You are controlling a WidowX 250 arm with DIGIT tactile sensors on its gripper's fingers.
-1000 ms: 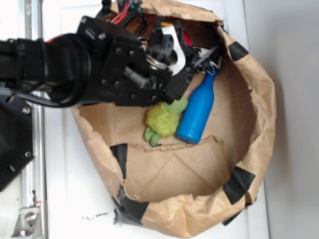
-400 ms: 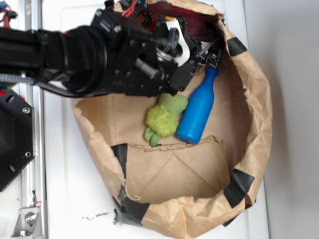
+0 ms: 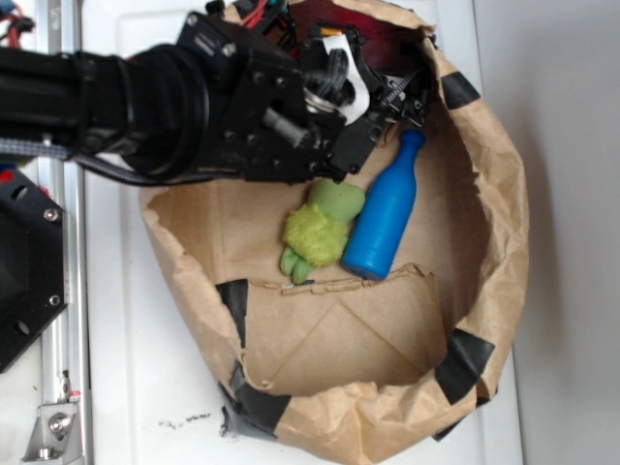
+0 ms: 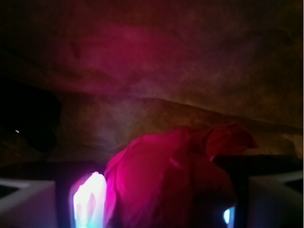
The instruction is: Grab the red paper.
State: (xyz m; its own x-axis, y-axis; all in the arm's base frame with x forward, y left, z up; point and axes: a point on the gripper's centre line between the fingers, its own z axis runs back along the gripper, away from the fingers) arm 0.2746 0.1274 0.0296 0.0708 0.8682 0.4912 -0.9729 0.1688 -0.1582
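Observation:
The red paper [image 4: 175, 180] is a crumpled bright red wad that fills the lower middle of the wrist view, against the brown inner wall of the bag. It lies between my fingers [image 4: 28, 204], which stand wide apart at the two lower corners, with a lit gap on its left side. My gripper [image 4: 152, 194] is open around it. In the exterior view only a dark red patch of the red paper [image 3: 389, 46] shows at the bag's top rim, just past my gripper [image 3: 402, 97], and the arm hides the rest.
The brown paper bag [image 3: 494, 242] lies open with black tape patches on its rim. Inside lie a green plush toy [image 3: 320, 231] and a blue bottle [image 3: 385, 211], just below my gripper. A metal rail [image 3: 60, 291] runs along the left.
Over the last second the arm moved only slightly toward the bag's top rim. Since 0.4 s ago it has barely shifted. The plush toy and bottle have not moved.

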